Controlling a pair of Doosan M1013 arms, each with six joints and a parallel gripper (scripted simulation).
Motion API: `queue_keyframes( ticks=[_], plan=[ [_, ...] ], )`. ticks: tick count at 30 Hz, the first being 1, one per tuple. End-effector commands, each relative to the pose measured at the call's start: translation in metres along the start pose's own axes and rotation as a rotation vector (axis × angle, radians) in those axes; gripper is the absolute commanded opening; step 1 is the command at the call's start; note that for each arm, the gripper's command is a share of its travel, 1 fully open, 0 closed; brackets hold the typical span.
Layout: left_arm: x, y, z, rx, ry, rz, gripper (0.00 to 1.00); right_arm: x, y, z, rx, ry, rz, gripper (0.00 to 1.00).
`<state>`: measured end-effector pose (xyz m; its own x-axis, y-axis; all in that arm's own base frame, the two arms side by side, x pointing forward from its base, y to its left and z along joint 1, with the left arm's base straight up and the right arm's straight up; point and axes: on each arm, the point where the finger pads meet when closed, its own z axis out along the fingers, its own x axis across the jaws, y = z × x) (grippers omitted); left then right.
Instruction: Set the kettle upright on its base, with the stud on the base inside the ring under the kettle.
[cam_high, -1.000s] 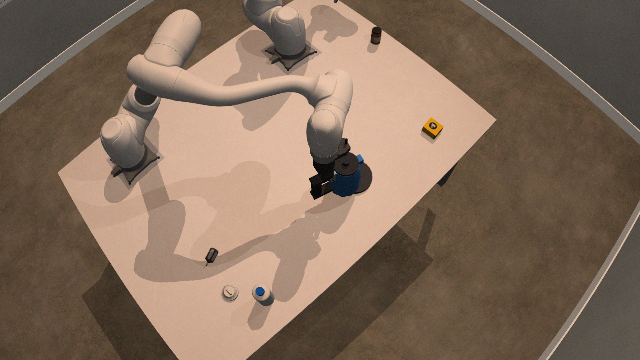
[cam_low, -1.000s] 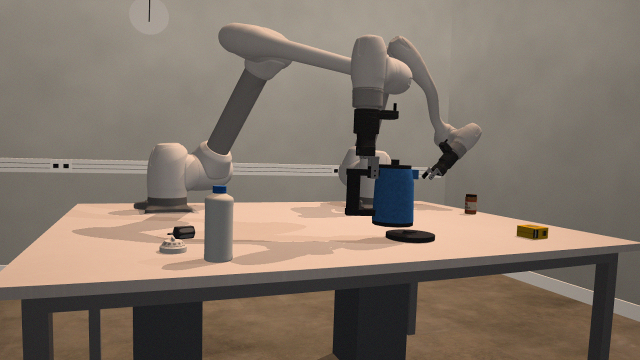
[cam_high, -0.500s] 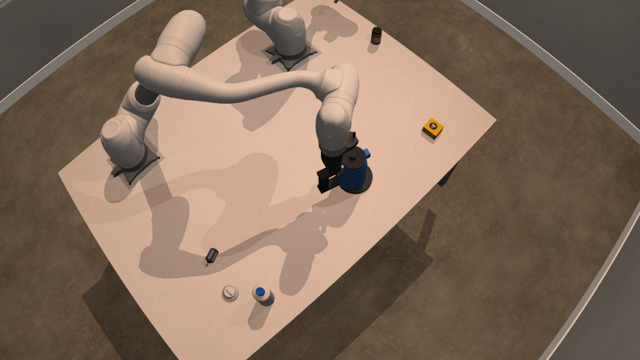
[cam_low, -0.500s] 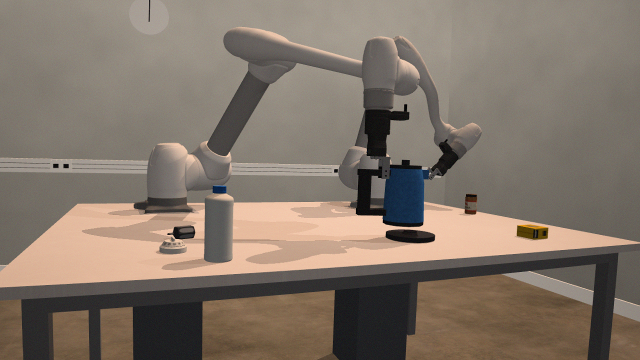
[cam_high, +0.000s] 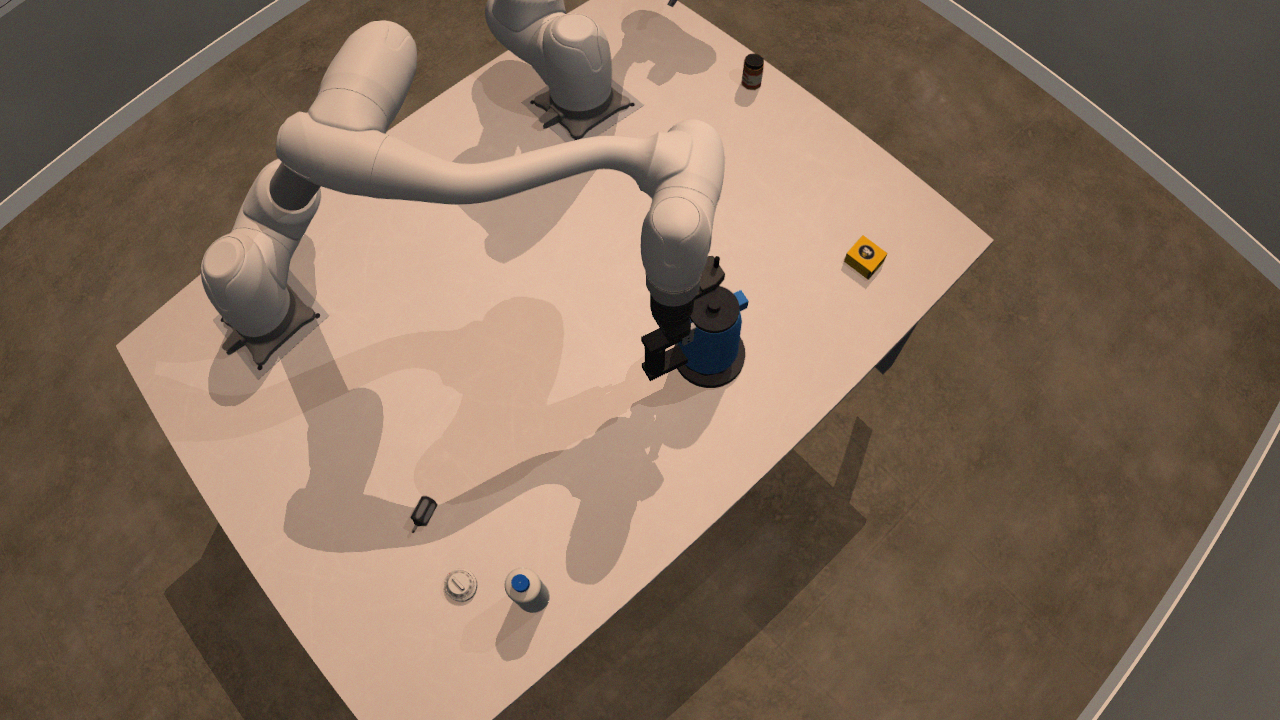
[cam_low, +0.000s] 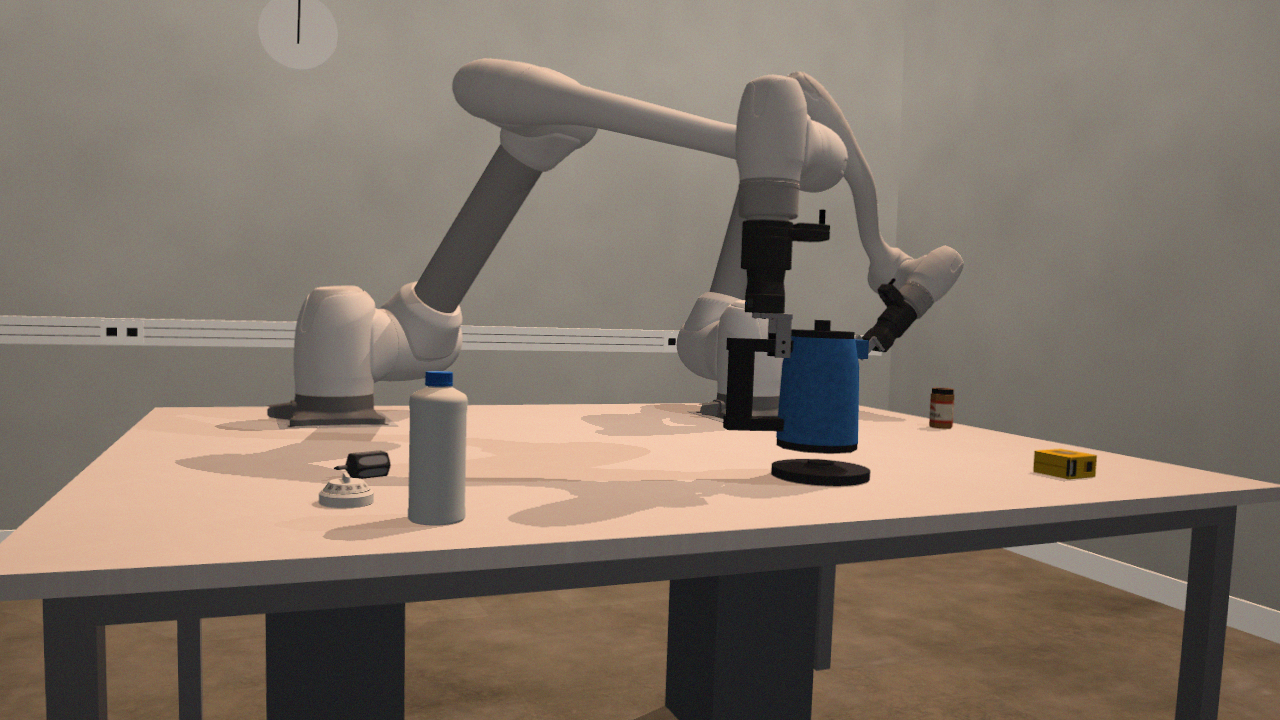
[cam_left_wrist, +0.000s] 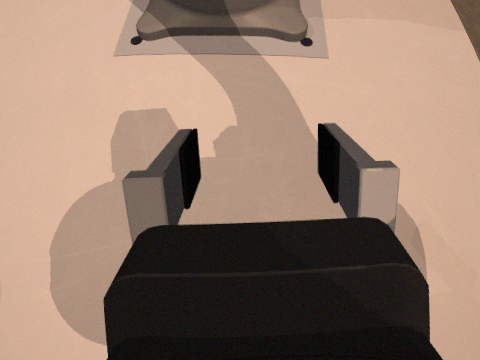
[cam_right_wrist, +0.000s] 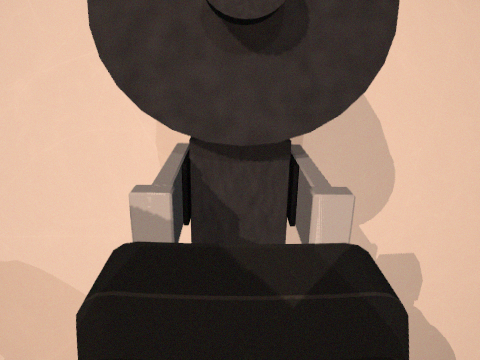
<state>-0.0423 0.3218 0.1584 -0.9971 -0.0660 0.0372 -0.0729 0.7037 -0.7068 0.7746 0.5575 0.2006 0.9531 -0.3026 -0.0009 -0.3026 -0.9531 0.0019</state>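
The blue kettle (cam_high: 713, 351) (cam_low: 818, 394) (cam_right_wrist: 240, 85), with its dark lid, hangs upright a little above the round black base (cam_high: 738, 363) (cam_low: 819, 474). A narrow gap shows between them in the exterior view. The low stud (cam_low: 820, 462) shows in that gap under the kettle; the ring underneath is hidden. My right gripper (cam_low: 782, 340) (cam_right_wrist: 238, 169) is shut on the top of the black handle (cam_low: 739, 380). My left gripper (cam_low: 877, 345) (cam_left_wrist: 258, 150) is open and empty, behind the spout (cam_low: 862, 348) in the exterior view.
A white bottle (cam_high: 528, 592) (cam_low: 437, 456), a white dial (cam_high: 460, 585) (cam_low: 346, 494) and a small dark object (cam_high: 424, 511) (cam_low: 368, 463) stand far from the kettle. A yellow box (cam_high: 865, 256) (cam_low: 1064, 463) and a jar (cam_high: 752, 71) (cam_low: 941, 409) are on the spout's side.
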Motion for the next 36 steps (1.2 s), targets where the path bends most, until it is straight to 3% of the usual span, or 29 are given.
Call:
queue_keyframes(
  ticks=[1,36],
  plan=[
    [0.0001,-0.0001,-0.0004,-0.001,0.0,0.0,1.0,-0.0007,-0.003,-0.0017,0.002,0.001,0.0,0.0],
    [0.0001,-0.0001,-0.0004,-0.001,0.0,0.0,1.0,-0.0023,-0.0084,-0.0018,0.002,0.001,0.0,0.0]
  ],
)
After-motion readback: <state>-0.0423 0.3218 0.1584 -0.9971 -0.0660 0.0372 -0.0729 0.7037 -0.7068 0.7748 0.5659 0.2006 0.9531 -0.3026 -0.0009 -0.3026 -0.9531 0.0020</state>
